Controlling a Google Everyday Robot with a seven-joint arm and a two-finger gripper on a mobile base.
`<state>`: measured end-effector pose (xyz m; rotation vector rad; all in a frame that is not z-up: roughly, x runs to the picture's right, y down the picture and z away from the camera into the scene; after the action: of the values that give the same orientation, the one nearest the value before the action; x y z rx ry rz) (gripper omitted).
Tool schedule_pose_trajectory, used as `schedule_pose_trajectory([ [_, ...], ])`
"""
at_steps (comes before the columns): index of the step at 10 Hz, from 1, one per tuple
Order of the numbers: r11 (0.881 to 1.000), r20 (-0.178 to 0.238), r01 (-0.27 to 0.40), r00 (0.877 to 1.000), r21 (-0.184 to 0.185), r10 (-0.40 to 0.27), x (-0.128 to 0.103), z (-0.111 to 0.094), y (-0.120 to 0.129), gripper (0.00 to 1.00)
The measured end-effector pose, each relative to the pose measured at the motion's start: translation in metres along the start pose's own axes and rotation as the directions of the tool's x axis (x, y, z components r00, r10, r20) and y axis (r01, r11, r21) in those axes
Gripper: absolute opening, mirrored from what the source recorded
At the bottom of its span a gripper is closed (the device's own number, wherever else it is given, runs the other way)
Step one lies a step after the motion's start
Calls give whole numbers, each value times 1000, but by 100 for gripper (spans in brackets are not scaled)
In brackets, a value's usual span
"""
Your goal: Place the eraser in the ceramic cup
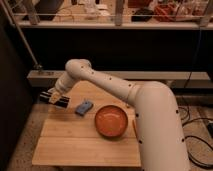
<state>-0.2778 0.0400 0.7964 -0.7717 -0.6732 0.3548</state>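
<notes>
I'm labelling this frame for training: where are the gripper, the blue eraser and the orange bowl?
gripper [49, 97]: camera view, by the far left corner of the table [75, 145], midway between its fingertips.
blue eraser [84, 107]: camera view, middle of its top face.
orange bowl [111, 121]: camera view, bare inside of the bowl.

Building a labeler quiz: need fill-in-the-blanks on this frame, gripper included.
1. The gripper hangs at the edge of the wooden table with its fingers ____.
2. The blue eraser lies on the table between the gripper and the ____ bowl.
3. The eraser touches ____ the gripper nor the bowl.

Missing words: shut; orange; neither
</notes>
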Motion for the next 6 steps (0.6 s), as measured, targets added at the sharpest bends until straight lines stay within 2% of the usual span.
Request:
schedule_pose_trajectory([
  [6,1000,3,-7,1000,11,7,1,2,2,3],
])
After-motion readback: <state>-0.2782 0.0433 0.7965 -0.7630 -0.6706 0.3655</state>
